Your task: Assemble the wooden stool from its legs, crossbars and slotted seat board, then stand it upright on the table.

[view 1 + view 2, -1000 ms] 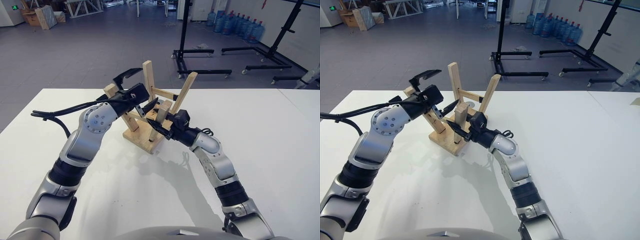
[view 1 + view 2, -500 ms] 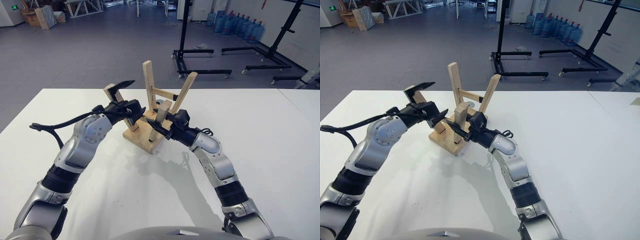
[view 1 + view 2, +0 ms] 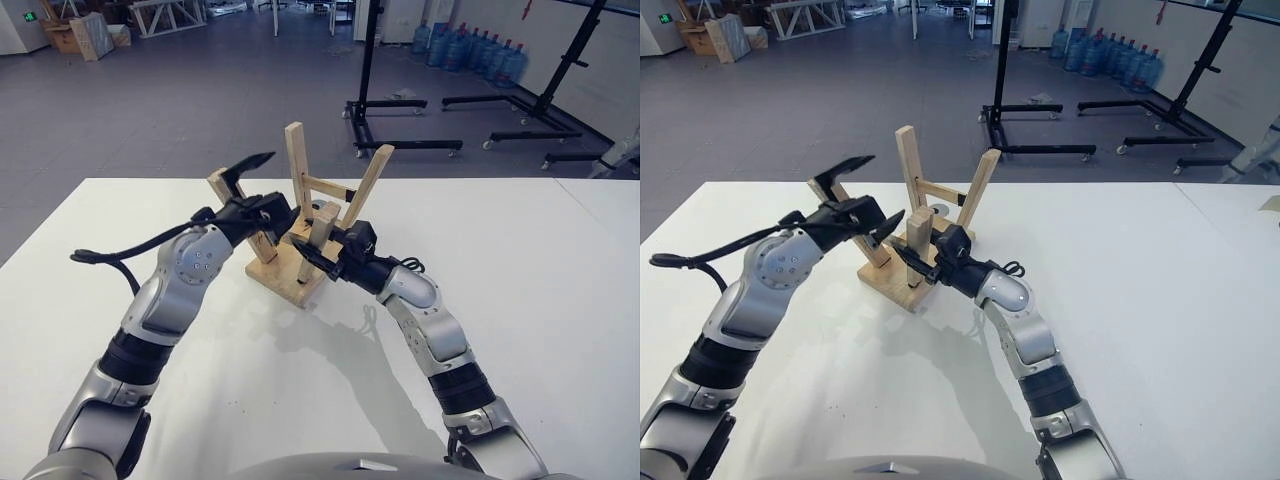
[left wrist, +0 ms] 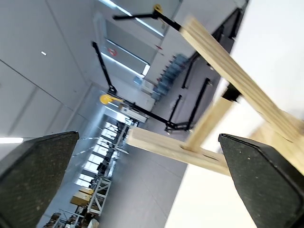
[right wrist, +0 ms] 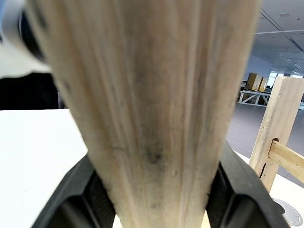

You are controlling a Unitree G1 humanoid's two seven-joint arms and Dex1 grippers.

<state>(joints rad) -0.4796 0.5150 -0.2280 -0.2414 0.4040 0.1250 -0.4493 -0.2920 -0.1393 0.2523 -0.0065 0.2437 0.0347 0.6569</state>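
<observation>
Well, starting at the far left, we are seeing wooden crates (image 3: 88, 33) sitting on the hall floor behind the white table (image 3: 560, 300). Over the table's left half our left gripper (image 3: 887, 187) is hovering with its jaws spread wide, grasping nothing. It is covering part of the stool's left leg (image 3: 874, 253), and we cannot tell whether it is touching the wood. In the left wrist view its two dark fingers (image 4: 33, 175) are framing the back legs and the crossbar (image 4: 204, 122) joining them, farther off. The wooden stool (image 3: 298, 160) is resting upside down near the table's middle, its seat board (image 3: 285, 281) lying flat on the surface and its four legs pointing up. Just to the right, our right gripper (image 3: 314, 258) is clenching the near leg (image 3: 320, 225) around its middle, well above the seat board. In the right wrist view that leg is sitting tight between the pads (image 5: 85, 190). Behind the table, to the right, black wheeled stands (image 3: 400, 100) are standing on the floor, and blue water bottles (image 3: 470, 45) are lining the far wall.
</observation>
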